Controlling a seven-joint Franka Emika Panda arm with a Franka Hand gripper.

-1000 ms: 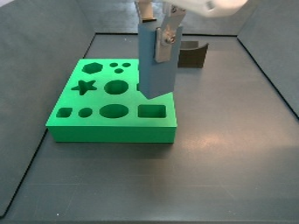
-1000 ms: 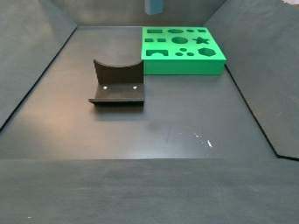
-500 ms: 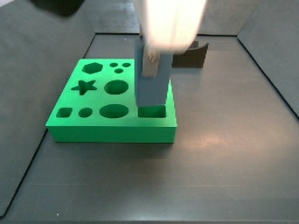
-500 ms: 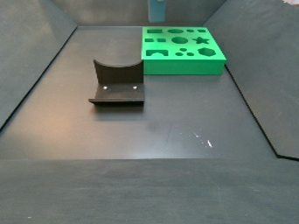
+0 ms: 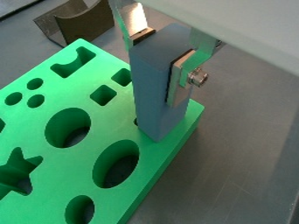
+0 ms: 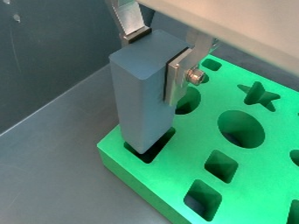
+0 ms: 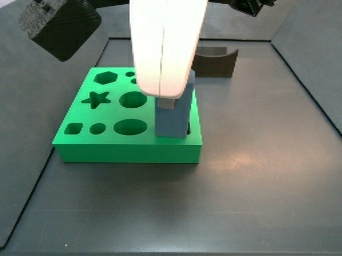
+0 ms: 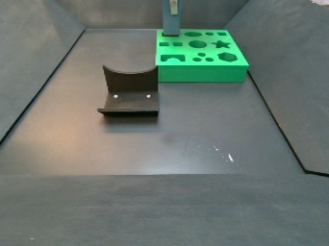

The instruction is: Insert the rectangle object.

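The steel-blue rectangle object [image 5: 152, 87] stands upright with its lower end just over the rectangular hole at a corner of the green board [image 5: 59, 96]. It shows in both wrist views [image 6: 142, 87] and in both side views [image 7: 174, 112] [image 8: 170, 17]. My gripper [image 5: 158, 48] is shut on the block's upper part, silver fingers [image 6: 177, 72] pressed on two opposite faces. In a side view the white arm hides the gripper and the block's top. The board also shows in the other views [image 6: 233, 166] [image 7: 94, 140] [image 8: 206, 67].
The dark fixture with a curved notch stands on the floor apart from the board [image 8: 126, 91] [image 7: 218, 62] [image 5: 68, 19]. Other shaped holes, such as a star [image 6: 260, 94] and circles, lie across the board. Low walls ring the dark floor [image 8: 167, 144].
The block has gone down from above the board to just over the rectangular hole. The arm has come down with it.
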